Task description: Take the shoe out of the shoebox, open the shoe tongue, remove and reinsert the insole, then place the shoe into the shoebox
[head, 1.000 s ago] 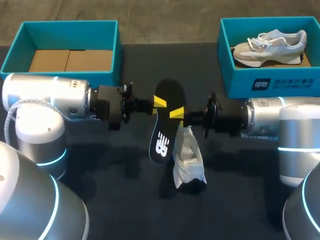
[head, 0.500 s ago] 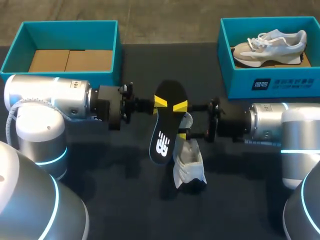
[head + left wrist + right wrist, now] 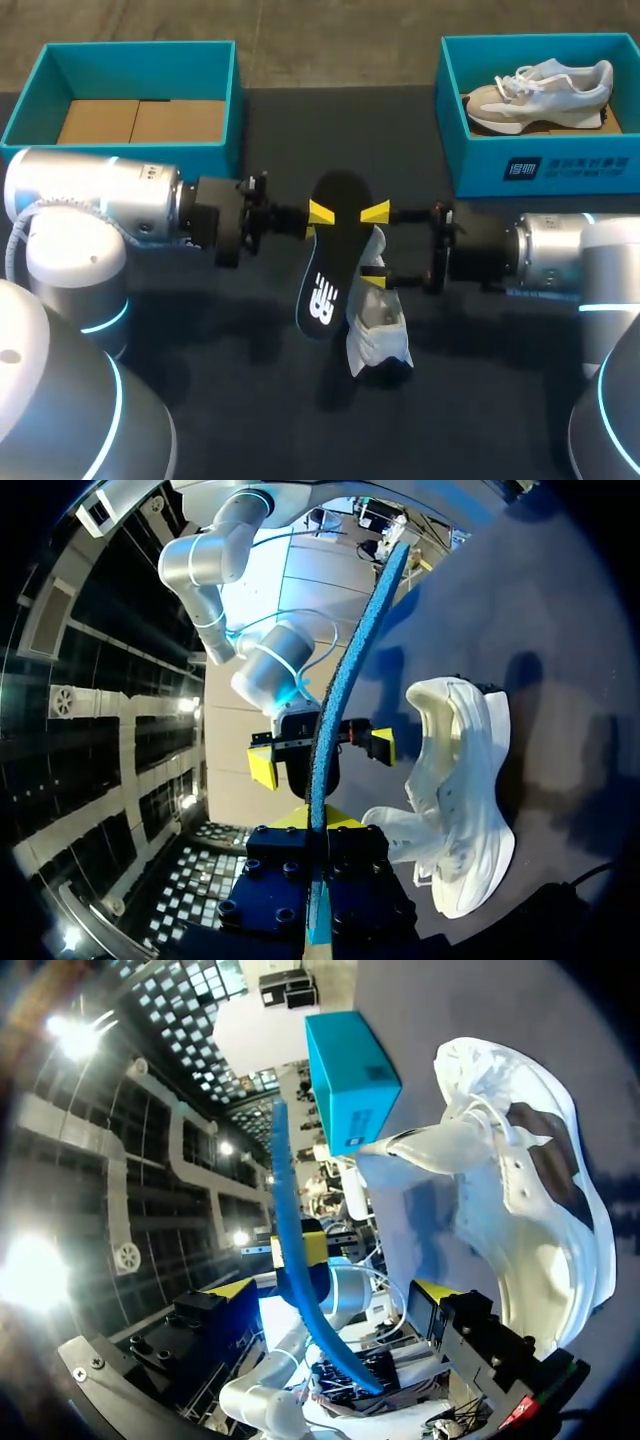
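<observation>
Insole [image 3: 330, 250] | we held it pinched in left gripper [image 3: 318, 212] above the middle of the table [image 3: 250, 400], long axis far-to-near edge | right gripper [image 3: 375, 242] gaped wide, empty | shoe [image 3: 378, 335] lay just beside the insole, nearer our right arm.

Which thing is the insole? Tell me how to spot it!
Look at the middle of the dark table. Beside the white shoe there, the left arm holds the insole in its jaws, up in the air. It is the only flat black foot shape, with a white mark.
</observation>
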Motion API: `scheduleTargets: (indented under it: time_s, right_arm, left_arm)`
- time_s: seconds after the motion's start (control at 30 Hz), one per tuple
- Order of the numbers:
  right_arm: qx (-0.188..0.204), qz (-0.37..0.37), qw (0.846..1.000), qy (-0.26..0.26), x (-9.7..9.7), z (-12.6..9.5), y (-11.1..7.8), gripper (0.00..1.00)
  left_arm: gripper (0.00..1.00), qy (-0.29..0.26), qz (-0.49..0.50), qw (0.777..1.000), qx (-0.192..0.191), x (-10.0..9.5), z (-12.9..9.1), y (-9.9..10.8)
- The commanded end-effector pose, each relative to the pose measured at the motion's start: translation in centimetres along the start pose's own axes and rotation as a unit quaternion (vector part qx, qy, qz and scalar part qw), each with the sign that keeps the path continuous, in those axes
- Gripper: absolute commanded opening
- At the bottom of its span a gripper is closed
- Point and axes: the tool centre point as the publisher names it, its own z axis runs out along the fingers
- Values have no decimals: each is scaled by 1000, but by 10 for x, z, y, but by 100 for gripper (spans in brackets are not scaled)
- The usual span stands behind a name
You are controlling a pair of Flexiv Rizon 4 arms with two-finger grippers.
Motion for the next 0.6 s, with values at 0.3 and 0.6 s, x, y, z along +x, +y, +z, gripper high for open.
scheduleTargets:
  time_s: [0.3, 0.6]
  right_arm:
    - [5, 6, 1000, -22, -2, -13, -11, 100]
    - [6, 8, 998, -62, -11, -33, -18, 100]
  left_arm:
    - [0, 2, -7, 1000, -7, 4, -8, -26]
    - [0, 17, -62, 998, 18, 6, -24, -50]
